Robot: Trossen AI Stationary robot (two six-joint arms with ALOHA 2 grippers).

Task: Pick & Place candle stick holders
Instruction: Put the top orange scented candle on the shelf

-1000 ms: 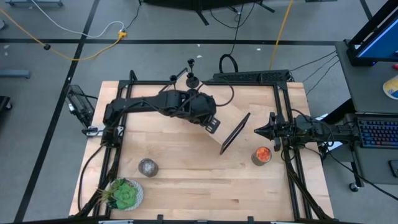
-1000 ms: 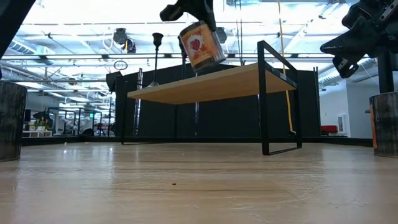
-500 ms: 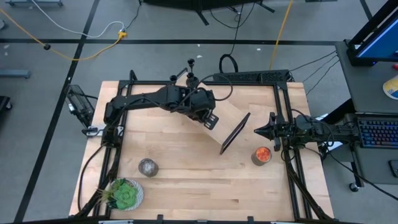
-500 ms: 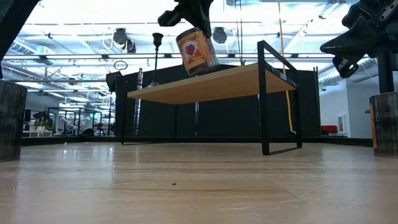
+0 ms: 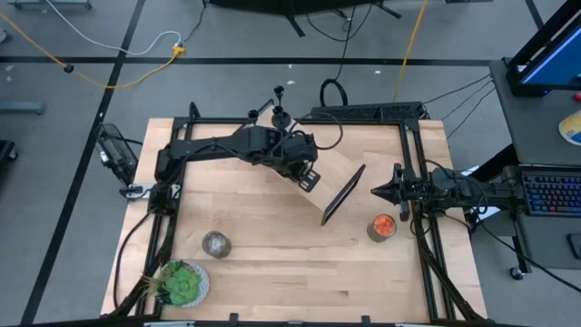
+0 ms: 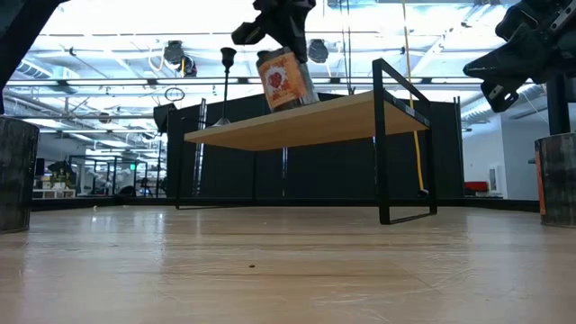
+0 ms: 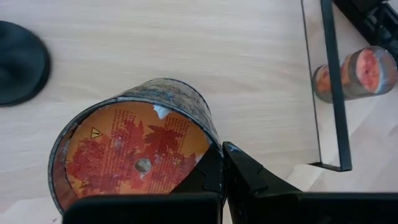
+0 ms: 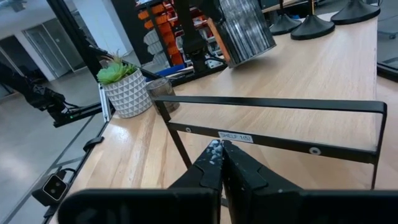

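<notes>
Low view: my left pincer (image 6: 286,20) grips a tilted candle jar (image 6: 285,79) over the shelf (image 6: 306,121); right pincer (image 8: 221,152) shut, empty.

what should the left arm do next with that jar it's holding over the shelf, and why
Probably lower it a little and level it. The left gripper is shut on the rim of the candle jar, which hangs tilted with its lower edge at or just above the shelf. The candle stick holders stand near the back, so there looks to be bare board below. The right gripper waits shut.
</notes>
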